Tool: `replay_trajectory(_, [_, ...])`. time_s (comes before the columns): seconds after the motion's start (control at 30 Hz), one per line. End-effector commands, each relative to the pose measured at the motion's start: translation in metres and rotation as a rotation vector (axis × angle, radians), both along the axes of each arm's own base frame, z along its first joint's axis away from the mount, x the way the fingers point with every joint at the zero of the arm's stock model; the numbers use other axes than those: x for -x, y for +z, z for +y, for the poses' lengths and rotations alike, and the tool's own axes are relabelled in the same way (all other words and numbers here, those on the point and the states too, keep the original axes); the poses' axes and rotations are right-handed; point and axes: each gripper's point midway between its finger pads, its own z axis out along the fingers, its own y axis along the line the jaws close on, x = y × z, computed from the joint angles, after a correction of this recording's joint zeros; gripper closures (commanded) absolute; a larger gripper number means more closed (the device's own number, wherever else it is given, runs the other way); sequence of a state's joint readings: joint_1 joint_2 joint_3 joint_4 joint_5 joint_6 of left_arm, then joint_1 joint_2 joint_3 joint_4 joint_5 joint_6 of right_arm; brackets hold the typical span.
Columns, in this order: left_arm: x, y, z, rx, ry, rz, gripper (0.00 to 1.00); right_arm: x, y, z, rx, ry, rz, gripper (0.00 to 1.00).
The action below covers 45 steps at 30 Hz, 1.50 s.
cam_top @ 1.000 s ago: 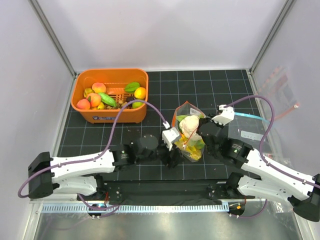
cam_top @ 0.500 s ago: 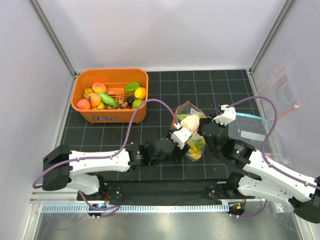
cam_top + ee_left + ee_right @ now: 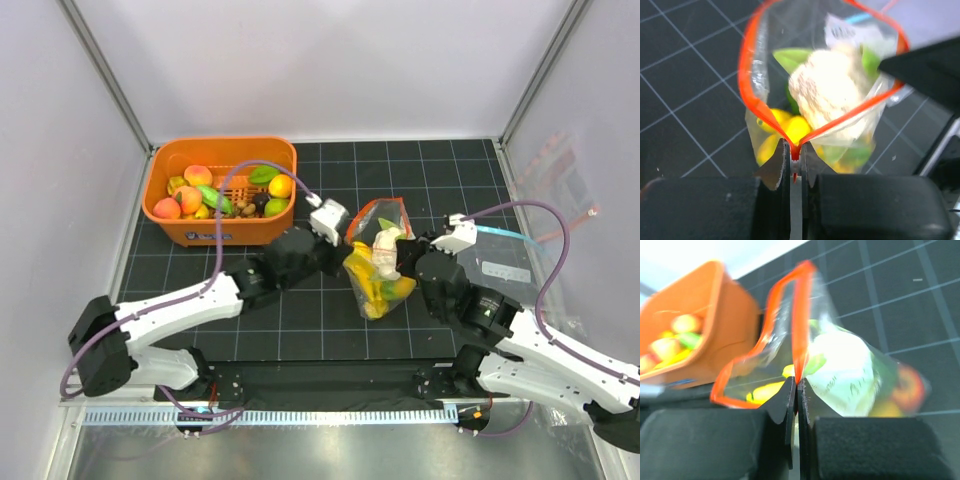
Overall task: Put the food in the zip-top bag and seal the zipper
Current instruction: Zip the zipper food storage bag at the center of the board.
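Observation:
The zip-top bag (image 3: 380,272) is held up over mid-table with its mouth gaping, and the red-orange zipper (image 3: 746,75) forms an open loop. Food sits inside it: a white cauliflower (image 3: 826,86), a yellow banana (image 3: 374,286) and green pieces. My left gripper (image 3: 796,152) is shut on one end of the zipper, at the bag's left side (image 3: 340,232). My right gripper (image 3: 798,385) is shut on the zipper (image 3: 801,310) at the opposite side, to the right of the bag (image 3: 408,255). More food (image 3: 200,190) remains in the orange basket (image 3: 222,145).
The orange basket stands at the back left, close behind my left arm (image 3: 200,298). A flat clear bag with a blue top edge (image 3: 510,255) lies on the right. Enclosure walls and posts (image 3: 110,80) ring the black grid mat (image 3: 300,320).
My left gripper swung from the bag's near side round to its left end and closed on the zipper. The bag shifted and its contents resettled. The right gripper kept its grip.

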State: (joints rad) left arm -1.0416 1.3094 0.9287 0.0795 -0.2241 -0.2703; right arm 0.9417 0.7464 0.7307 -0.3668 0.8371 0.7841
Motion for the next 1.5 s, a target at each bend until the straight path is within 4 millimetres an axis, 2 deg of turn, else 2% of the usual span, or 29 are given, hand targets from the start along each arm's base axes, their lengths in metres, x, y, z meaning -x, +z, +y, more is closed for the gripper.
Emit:
replay_trajectory(0.0, [-0.015,0.031,0.031,0.116,0.036,0.014,1.0,-0.004,0.022,-0.011,-0.033,-0.044,-0.081,0.99])
replay_trajectory(0.07, [-0.016,0.041,0.035,0.101,0.032,-0.034,1.0,-0.004,0.023,-0.001,-0.031,0.01,-0.079,0.94])
replay_trajectory(0.17, [-0.005,0.049,0.03,0.115,-0.052,-0.066,1.0,-0.005,0.023,0.005,-0.001,0.04,-0.077,0.65])
replay_trajectory(0.2, [-0.002,0.049,0.028,0.118,-0.078,-0.071,1.0,-0.004,0.025,0.004,0.002,0.041,-0.077,0.47])
replay_trajectory(0.3, [0.006,0.04,0.023,0.097,-0.139,-0.074,1.0,-0.003,0.029,-0.002,0.012,0.026,-0.092,0.31])
replay_trajectory(0.53, [0.031,0.029,0.008,0.061,-0.3,-0.032,1.0,0.0,0.051,-0.021,0.081,0.007,-0.157,0.28])
replay_trajectory(0.57, [0.034,0.025,0.008,0.044,-0.31,-0.023,1.0,-0.002,0.05,-0.017,0.113,0.022,-0.152,0.28])
replay_trajectory(0.67, [0.037,0.023,0.006,0.023,-0.317,-0.026,1.0,-0.006,0.065,0.001,0.217,0.123,-0.147,0.3])
replay_trajectory(0.7, [0.038,0.021,0.007,0.017,-0.319,-0.02,1.0,-0.006,0.058,0.003,0.274,0.143,-0.113,0.3])
replay_trajectory(0.87, [0.041,0.022,0.006,0.01,-0.322,-0.032,1.0,-0.019,0.05,0.02,0.381,0.184,-0.04,0.3])
replay_trajectory(0.9, [0.043,0.018,0.008,-0.006,-0.322,-0.018,1.0,-0.022,0.04,0.025,0.416,0.192,-0.01,0.31])
replay_trajectory(1.0, [0.044,0.022,0.012,-0.004,-0.304,-0.026,1.0,-0.028,0.028,0.025,0.467,0.173,0.04,0.33])
replay_trajectory(1.17, [0.043,0.026,0.023,0.008,-0.257,-0.035,1.0,-0.032,0.023,0.017,0.463,0.134,0.055,0.35])
replay_trajectory(1.33, [0.046,0.025,0.027,0.015,-0.257,-0.023,1.0,-0.044,0.017,-0.005,0.47,0.035,0.094,0.34])
replay_trajectory(1.47, [0.047,0.021,0.029,0.005,-0.253,-0.013,1.0,-0.047,0.013,-0.007,0.469,0.034,0.116,0.34])
